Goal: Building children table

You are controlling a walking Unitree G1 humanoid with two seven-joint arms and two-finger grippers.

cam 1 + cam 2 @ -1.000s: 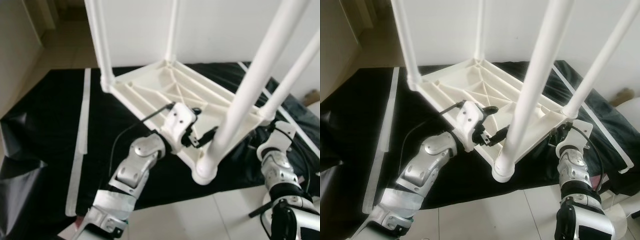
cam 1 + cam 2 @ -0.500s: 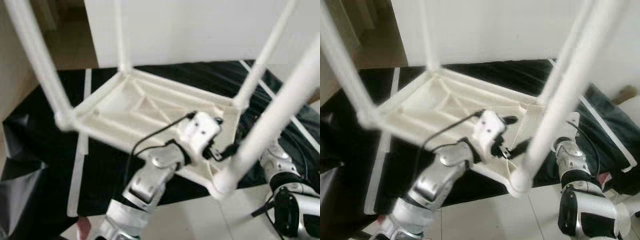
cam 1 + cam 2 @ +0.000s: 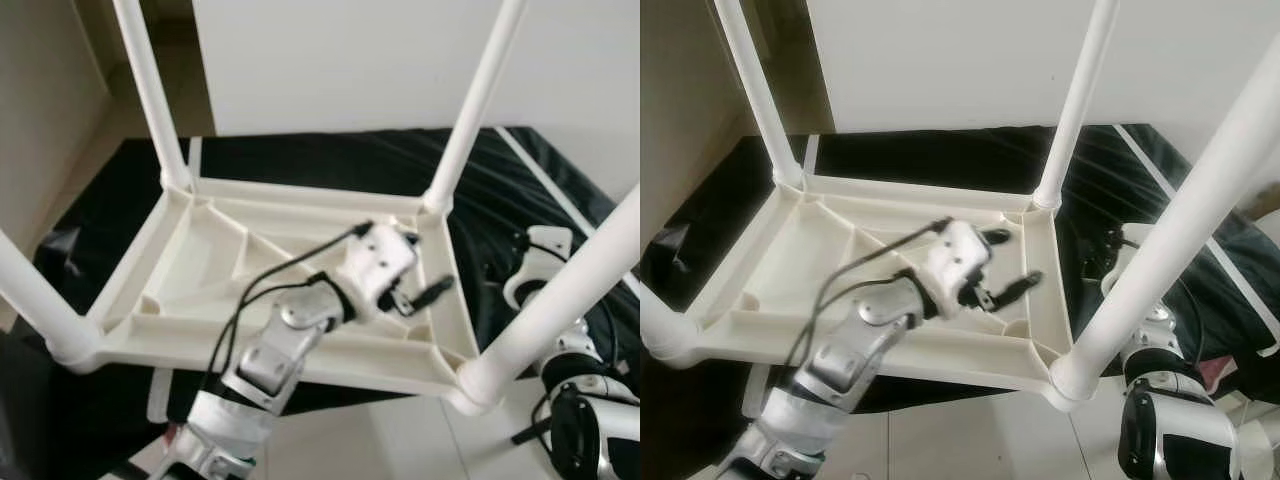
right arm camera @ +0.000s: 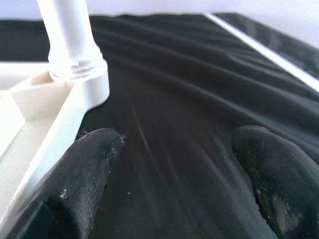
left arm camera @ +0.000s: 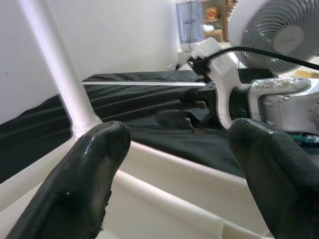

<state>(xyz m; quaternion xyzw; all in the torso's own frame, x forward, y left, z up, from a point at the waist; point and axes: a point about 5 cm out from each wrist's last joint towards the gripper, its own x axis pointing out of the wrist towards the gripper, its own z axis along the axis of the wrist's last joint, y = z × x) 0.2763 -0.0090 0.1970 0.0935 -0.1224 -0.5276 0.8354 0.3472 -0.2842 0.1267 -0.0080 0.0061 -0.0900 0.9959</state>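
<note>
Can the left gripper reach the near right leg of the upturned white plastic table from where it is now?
Probably yes. The left gripper, fingers open, hovers inside the upturned white plastic table, beside its right rail. The near right leg rises just past that rail, with nothing between.

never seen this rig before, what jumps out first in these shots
An upside-down white plastic children's table lies on black sheeting, its four legs pointing up. The left pincer, open, reaches over its ribbed underside; the right pincer, also open, sits beside the table's right edge.
</note>
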